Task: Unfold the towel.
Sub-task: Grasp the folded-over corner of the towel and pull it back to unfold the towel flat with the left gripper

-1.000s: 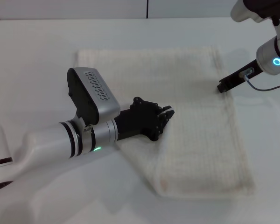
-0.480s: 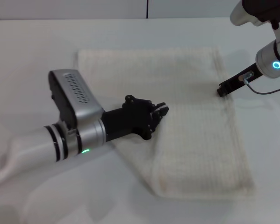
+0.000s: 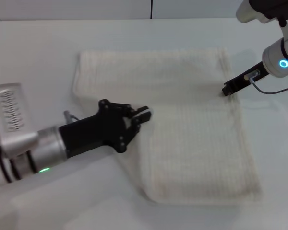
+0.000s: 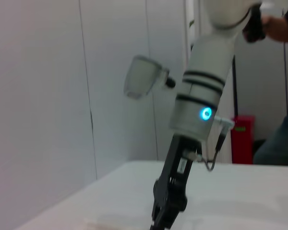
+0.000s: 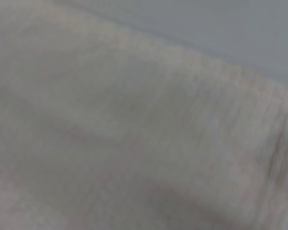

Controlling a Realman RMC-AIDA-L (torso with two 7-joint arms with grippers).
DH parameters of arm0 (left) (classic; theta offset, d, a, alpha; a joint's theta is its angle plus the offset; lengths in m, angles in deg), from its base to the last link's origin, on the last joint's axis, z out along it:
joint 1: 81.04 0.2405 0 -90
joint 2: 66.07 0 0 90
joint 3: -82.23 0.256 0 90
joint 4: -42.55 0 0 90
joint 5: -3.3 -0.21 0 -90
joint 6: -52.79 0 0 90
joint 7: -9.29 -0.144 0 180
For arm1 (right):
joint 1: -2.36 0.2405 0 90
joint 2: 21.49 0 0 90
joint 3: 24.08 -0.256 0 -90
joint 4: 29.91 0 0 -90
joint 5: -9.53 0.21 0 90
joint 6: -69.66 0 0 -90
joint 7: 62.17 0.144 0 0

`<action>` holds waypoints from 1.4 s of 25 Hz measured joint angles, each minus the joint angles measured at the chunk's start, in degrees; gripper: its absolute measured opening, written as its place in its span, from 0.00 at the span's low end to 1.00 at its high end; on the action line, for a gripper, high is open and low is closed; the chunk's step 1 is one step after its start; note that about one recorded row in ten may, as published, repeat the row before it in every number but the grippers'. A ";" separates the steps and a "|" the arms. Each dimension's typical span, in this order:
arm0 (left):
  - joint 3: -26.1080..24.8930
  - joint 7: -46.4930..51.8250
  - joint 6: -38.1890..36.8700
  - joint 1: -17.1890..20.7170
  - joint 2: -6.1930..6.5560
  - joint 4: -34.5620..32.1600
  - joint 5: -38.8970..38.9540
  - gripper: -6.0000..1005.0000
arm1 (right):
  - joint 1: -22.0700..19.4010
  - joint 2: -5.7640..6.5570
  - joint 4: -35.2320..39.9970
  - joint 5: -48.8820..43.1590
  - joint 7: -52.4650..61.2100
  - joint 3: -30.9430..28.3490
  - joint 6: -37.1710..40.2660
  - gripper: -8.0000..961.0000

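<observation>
The cream-white towel [image 3: 192, 124] lies on the white table, folded, with its near left edge drawn up into a slanted fold. My left gripper [image 3: 143, 115] is low over the towel's left part and is shut on the upper layer at that fold. My right gripper [image 3: 227, 90] rests at the towel's far right edge, fingers together on the cloth; it also shows in the left wrist view [image 4: 169, 211]. The right wrist view is filled by the towel's weave [image 5: 134, 124]. The red tag is hidden.
The white table [image 3: 38, 57] extends around the towel on all sides. A wall stands behind the table [image 4: 48, 96]. A red object [image 4: 242, 139] and part of a person [image 4: 278, 148] show beyond the table's far side.
My left gripper has moved left and toward me, dragging the towel's upper layer with it, so the near left fold has shifted left. My right gripper has stayed in place.
</observation>
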 joint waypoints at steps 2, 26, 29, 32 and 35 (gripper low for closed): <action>-0.06 0.55 -3.44 1.35 0.02 -2.33 -0.06 0.07 | 0.05 0.00 0.00 0.00 0.00 0.00 0.01 0.01; -0.58 0.75 -16.07 10.82 0.01 -9.61 0.96 0.09 | -0.42 0.01 -0.47 0.07 0.10 -0.39 -0.08 0.01; -0.60 -0.91 -17.08 11.93 0.00 -9.63 2.42 0.09 | -0.43 0.07 -0.42 -0.03 0.10 -0.38 -0.08 0.01; -0.60 -1.50 -17.78 12.80 0.01 -9.74 4.13 0.09 | -0.43 0.09 -0.35 -0.09 0.10 -0.40 -0.08 0.01; -0.60 -1.83 -18.28 13.74 0.01 -9.87 5.72 0.09 | -0.43 0.09 -0.40 -0.12 0.10 -0.46 -0.13 0.01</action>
